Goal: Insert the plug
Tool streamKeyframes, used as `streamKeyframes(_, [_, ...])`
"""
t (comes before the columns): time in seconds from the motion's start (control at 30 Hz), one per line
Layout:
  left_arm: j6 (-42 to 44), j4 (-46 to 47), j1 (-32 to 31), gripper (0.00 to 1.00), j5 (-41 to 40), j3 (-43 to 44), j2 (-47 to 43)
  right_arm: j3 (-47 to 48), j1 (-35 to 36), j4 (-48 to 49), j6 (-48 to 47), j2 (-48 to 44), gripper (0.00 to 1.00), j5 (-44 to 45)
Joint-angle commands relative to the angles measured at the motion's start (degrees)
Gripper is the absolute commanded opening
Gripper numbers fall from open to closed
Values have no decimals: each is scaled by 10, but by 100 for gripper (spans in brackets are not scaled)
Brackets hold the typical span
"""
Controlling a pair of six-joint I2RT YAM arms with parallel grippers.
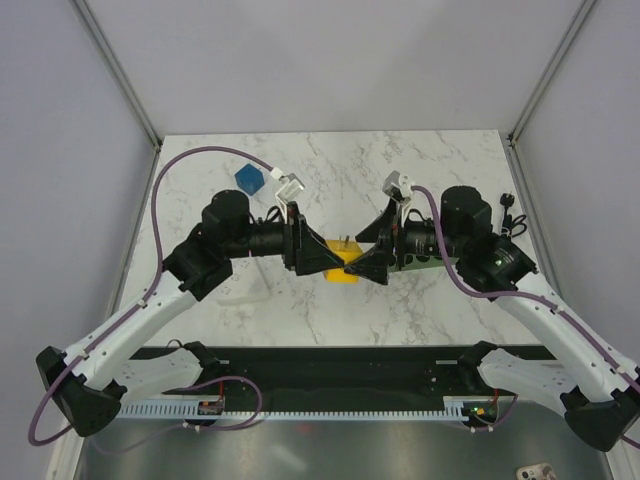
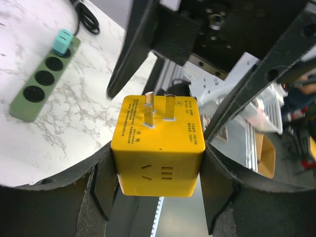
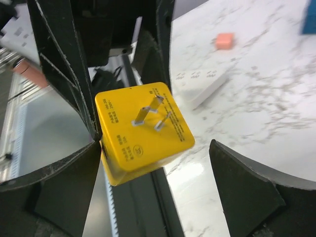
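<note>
Plug (image 2: 157,133) in level left gripper (image 2: 158,165), right gripper (image 3: 154,147) opposite, agape.

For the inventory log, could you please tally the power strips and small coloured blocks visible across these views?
Power strips: 1 (green strip)
Coloured blocks: 3 (yellow plug, blue cube, orange block)
Total: 4

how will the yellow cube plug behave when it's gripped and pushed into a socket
Probably rigid: the bright yellow plastic cube plug shows undented edges clamped between the left fingers. Its glossy flat faces look smooth, so it may pivot under push. The thin metal prongs might bend if knocked sideways.
</note>
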Motion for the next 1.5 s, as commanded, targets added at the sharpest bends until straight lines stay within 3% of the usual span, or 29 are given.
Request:
streamKeyframes(0.0, [-115, 78, 29, 2, -28, -13, -23, 52, 0, -20, -18, -7, 98, 163])
streamKeyframes(0.1, [-190, 102, 46, 2, -61, -17, -29, 58, 0, -7, -5, -10, 98, 254])
streamKeyframes(0.23, [-286, 151, 56, 2, -97, -18, -20, 46, 0, 50, 22, -18, 98, 301])
streamKeyframes(0.5, [-478, 253, 77, 2, -128, -30, 36, -93, 7, 306, 19, -83, 98, 340])
streamKeyframes(0.63, [-516, 270, 84, 2, -153, -35, 52, -114, 15, 360, 10, -87, 98, 339])
streamKeyframes(0.8, [-559, 266, 89, 2, -210, -49, 57, -109, 33, 375, -18, -69, 98, 354])
streamKeyframes(1.0, [-584, 266, 89, 2, -217, -43, 68, -96, 65, 376, -44, -32, 97, 409])
streamKeyframes(1.27, [-606, 263, 89, 2, -227, -52, 67, -92, 96, 427, -53, 35, 92, 465])
streamKeyframes(1.47, [-628, 263, 89, 2, -237, -70, 54, -101, 126, 499, -54, 69, 82, 538])
